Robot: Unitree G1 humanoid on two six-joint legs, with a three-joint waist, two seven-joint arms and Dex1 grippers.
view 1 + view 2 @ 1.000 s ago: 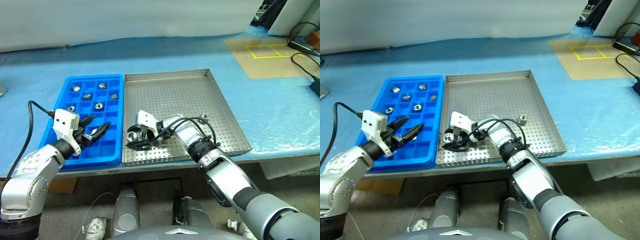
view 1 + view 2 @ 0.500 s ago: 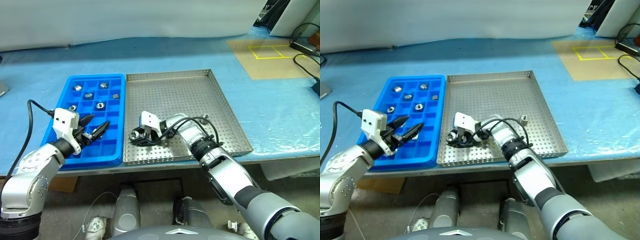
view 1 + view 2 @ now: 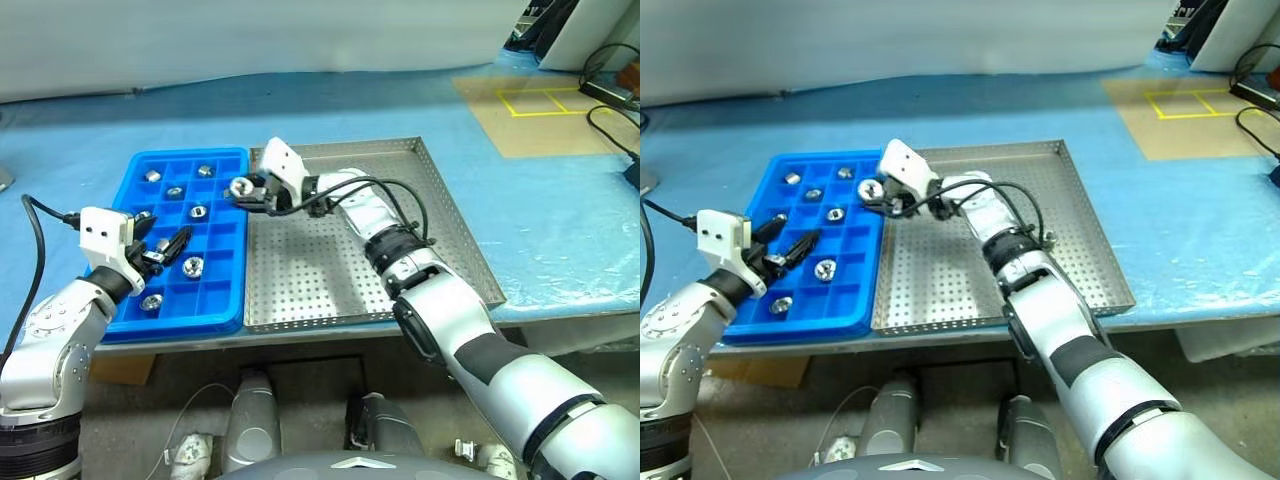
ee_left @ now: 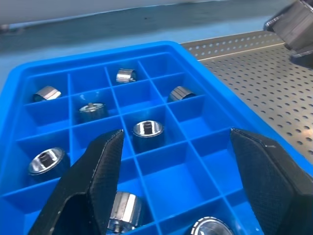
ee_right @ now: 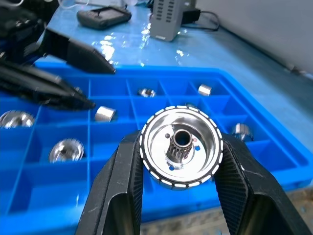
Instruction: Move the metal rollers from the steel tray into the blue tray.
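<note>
Head stereo pair: high, forward-down, whole bench. Wrist cameras: close, along own fingers, over the blue tray (image 4: 205, 147). All four views share that tray

Glossy silvery metal rollers (image 5: 180, 147); smooth bright blue plastic tray (image 3: 225, 300); matt grey perforated steel tray (image 3: 440, 220); matt black gripper fingers (image 4: 264, 181).

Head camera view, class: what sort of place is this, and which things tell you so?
Probably a workshop or lab sorting bench. A perforated steel tray and a compartmented blue tray holding metal rollers sit on a blue-covered table, with yellow tape squares and cables nearby.
</note>
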